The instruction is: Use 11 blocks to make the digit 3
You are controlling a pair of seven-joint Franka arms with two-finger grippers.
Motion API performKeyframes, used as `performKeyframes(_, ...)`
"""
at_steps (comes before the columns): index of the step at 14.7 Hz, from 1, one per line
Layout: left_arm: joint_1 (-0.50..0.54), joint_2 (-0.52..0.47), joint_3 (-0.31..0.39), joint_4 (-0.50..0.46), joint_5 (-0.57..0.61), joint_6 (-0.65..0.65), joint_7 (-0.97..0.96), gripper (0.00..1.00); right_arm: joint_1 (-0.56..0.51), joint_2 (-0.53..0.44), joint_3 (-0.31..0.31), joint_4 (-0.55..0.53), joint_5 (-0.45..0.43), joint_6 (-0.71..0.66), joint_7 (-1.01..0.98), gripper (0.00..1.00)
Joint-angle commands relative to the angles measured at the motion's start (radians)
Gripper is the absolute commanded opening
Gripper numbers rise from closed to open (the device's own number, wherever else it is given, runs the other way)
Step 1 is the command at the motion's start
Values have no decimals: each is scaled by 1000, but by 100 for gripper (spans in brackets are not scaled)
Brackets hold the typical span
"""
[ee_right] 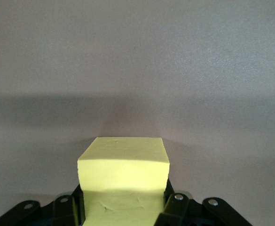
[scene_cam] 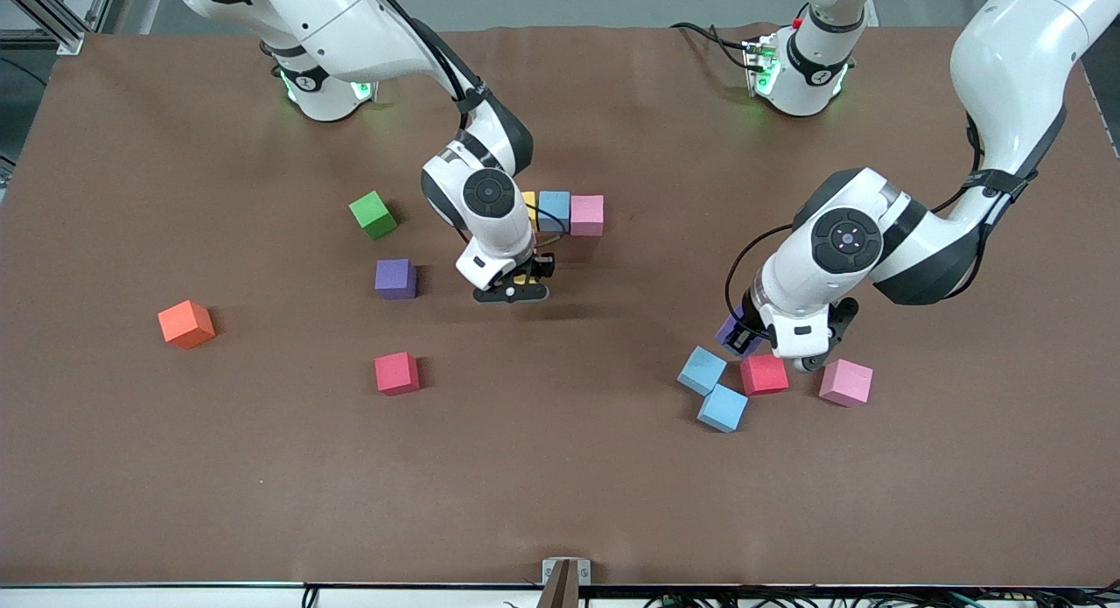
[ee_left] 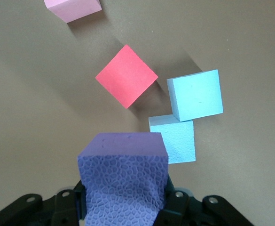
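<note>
My right gripper (scene_cam: 514,286) (ee_right: 123,203) is shut on a yellow block (ee_right: 123,176) over bare table by a short row of a yellow block (scene_cam: 528,204), a light blue block (scene_cam: 553,210) and a pink block (scene_cam: 586,214). My left gripper (scene_cam: 744,337) (ee_left: 123,205) is shut on a purple block (ee_left: 123,174) (scene_cam: 728,331), over a loose cluster of two light blue blocks (scene_cam: 702,369) (scene_cam: 723,407), a red block (scene_cam: 764,373) and a pink block (scene_cam: 845,381). A purple block (scene_cam: 395,278) and a red block (scene_cam: 397,373) lie singly toward the right arm's end.
A green cube (scene_cam: 373,214) sits beside the row, toward the right arm's end. An orange cube (scene_cam: 185,324) lies farther out toward that end. The brown mat (scene_cam: 560,485) runs to the table's front edge, where a small bracket (scene_cam: 565,573) sits.
</note>
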Motion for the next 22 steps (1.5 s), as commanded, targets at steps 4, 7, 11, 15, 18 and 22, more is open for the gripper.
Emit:
performKeyframes(4, 1, -5, -5, 16, -20, -23, 3, 53, 8, -53, -7, -47, -7, -23, 22, 1)
performKeyframes(7, 3, -8, -5, 16, -22, -23, 2, 53, 9, -63, -7, -63, -7, -20, 22, 1)
performKeyframes(11, 1, -6, -5, 16, -20, -23, -1, 53, 9, -64, -7, -66, -7, -15, 22, 1)
performKeyframes(15, -2, -6, -5, 16, -20, -29, -4, 53, 11, -63, -7, -66, -7, -11, 24, 1)
performKeyframes(18, -3, -5, -5, 16, -22, -29, -6, 53, 16, -63, -7, -66, -7, -9, 24, 1)
performKeyframes(22, -5, -6, -5, 16, -20, -29, -7, 53, 16, -63, -7, -67, -7, -9, 24, 1)
